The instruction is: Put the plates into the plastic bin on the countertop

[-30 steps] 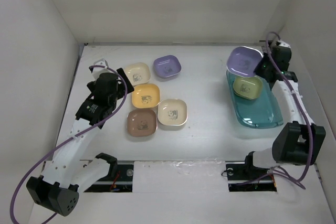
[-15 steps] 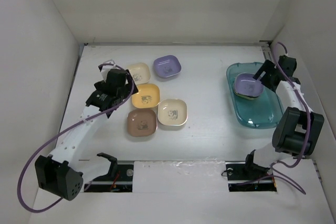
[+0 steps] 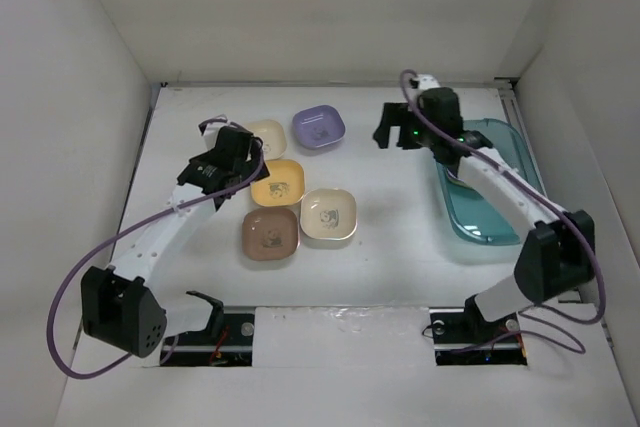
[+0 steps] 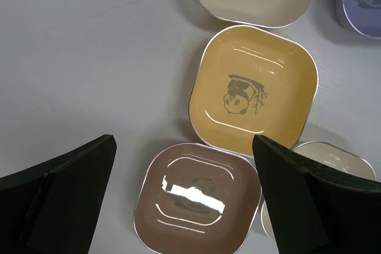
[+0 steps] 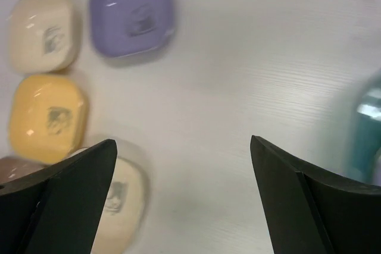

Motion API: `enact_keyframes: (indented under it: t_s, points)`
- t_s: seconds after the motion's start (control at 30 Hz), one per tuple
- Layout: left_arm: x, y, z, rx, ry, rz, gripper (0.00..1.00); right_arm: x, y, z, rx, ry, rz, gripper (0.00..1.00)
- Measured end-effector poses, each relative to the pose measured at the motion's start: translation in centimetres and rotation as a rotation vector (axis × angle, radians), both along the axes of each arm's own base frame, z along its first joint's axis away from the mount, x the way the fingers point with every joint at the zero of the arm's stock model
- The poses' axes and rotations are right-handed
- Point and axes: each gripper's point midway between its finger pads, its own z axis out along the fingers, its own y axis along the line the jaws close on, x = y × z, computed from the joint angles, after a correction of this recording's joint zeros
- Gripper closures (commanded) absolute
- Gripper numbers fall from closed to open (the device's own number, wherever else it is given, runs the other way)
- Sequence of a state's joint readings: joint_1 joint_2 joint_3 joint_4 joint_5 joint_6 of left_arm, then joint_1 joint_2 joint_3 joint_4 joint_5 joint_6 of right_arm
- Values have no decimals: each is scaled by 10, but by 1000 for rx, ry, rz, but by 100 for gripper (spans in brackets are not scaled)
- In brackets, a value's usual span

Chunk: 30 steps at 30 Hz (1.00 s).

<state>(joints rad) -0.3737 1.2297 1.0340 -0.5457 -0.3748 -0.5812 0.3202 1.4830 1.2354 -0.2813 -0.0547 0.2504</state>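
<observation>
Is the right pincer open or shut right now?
Open: the right pincer gapes wide above the countertop, with nothing held.

Top view looks down from high behind. Both wrist views face down, sharing the yellow-orange rounded-square dish (image 3: pixel 277 183) (image 4: pixel 253 90) (image 5: pixel 47 117), the left nearest.

It looked like a robotics lab: a white counter (image 3: pixel 400 257) boxed in by plain white walls (image 3: pixel 320 17), with a left arm (image 3: pixel 160 237) and a right arm (image 3: pixel 495 187) bolted at its near edge.
</observation>
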Motion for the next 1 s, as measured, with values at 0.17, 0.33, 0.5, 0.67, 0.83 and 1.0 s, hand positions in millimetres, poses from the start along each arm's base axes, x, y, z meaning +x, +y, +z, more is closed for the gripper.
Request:
enact_keyframes:
  t_s: [0.17, 0.33, 0.5, 0.67, 0.83, 1.0]
  points:
    - [1, 2, 7, 0, -25, 13, 0, 24, 73, -34, -24, 67, 143, 4]
    - [0, 6, 18, 2, -63, 20, 0, 73, 98, -81, -8, 142, 170, 5]
    - [-1, 10, 22, 20, -77, 26, 0, 99, 98, -114, 9, 192, 115, 5]
    - [-1, 11, 23, 27, -77, 25, 0, 130, 101, -117, 9, 184, 50, 6]
    - [-2, 12, 26, 28, -89, 20, 0, 162, 114, -120, -25, 163, 4, 12]
    - [-3, 12, 32, 21, -106, 20, 0, 149, 118, -161, -85, 261, -10, 25]
